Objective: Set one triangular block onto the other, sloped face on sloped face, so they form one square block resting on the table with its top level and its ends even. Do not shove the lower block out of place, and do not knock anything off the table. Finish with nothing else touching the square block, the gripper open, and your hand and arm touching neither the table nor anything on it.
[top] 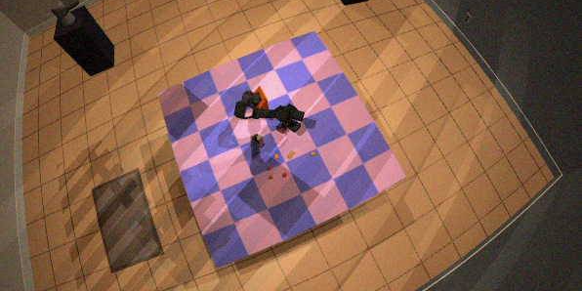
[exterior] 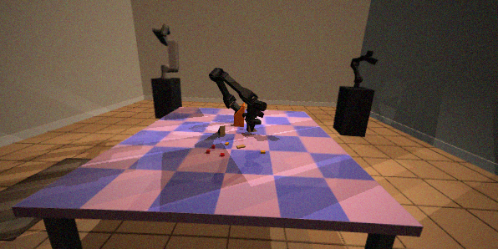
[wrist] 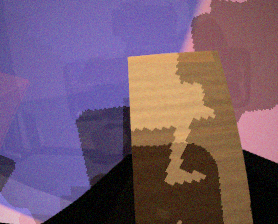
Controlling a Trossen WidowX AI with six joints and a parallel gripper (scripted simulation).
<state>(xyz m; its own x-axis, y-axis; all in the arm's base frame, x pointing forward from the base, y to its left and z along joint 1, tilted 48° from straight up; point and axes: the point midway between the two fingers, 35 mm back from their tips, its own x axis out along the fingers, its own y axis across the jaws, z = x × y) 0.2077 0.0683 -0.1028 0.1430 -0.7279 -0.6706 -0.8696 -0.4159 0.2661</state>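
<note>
My gripper (top: 285, 126) (exterior: 251, 127) is shut on a tan triangular block (wrist: 182, 135). The block fills the middle of the wrist view, long and slightly tilted, with shadows across it. In the top and exterior views the fingers hide it. The gripper hangs low over the checkered table (top: 352, 158) (exterior: 301, 185), near its middle. The other triangular block (top: 256, 140) (exterior: 221, 130) is small and brown. It stands on the table a short way to the front left of the gripper, apart from it.
An orange piece (top: 262, 98) (exterior: 239, 116) stands by the arm's base behind the gripper. Small red cubes (top: 284, 175) (exterior: 222, 154) and orange bits (top: 291, 154) (exterior: 240, 146) lie in front of the blocks. Two other arms on black pedestals (exterior: 166, 95) (exterior: 353, 110) stand off the table.
</note>
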